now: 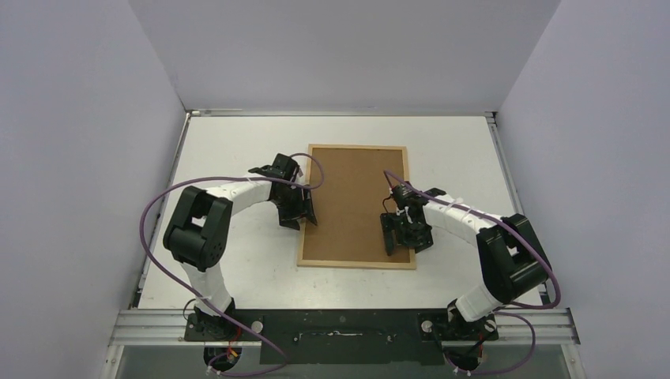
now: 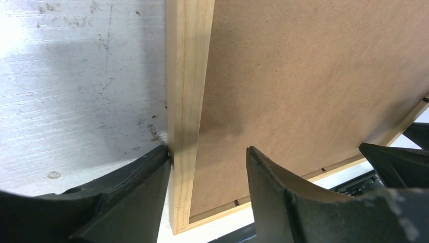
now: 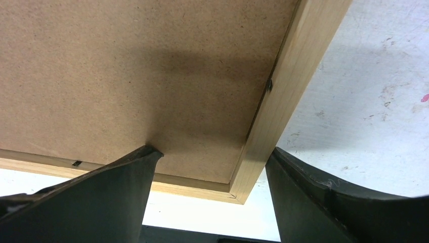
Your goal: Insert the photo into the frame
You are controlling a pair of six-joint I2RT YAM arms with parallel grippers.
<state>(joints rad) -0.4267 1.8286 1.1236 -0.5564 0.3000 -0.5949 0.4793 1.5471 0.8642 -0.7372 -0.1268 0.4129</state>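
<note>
Frame is lying flat on the desk with the brown backing board showing, and we're not seeing the photo anywhere. Its long axis is running straight away from the arm bases. Left tool is sitting open, straddling the left long rail near the close corner. Right tool is doing the same, open, on the right rail. So the frame is lying between them, neither arm nearer. We're guessing a lift is coming.

You're in a robot lab booth. Plain grey walls box in your scuffed white table.
</note>
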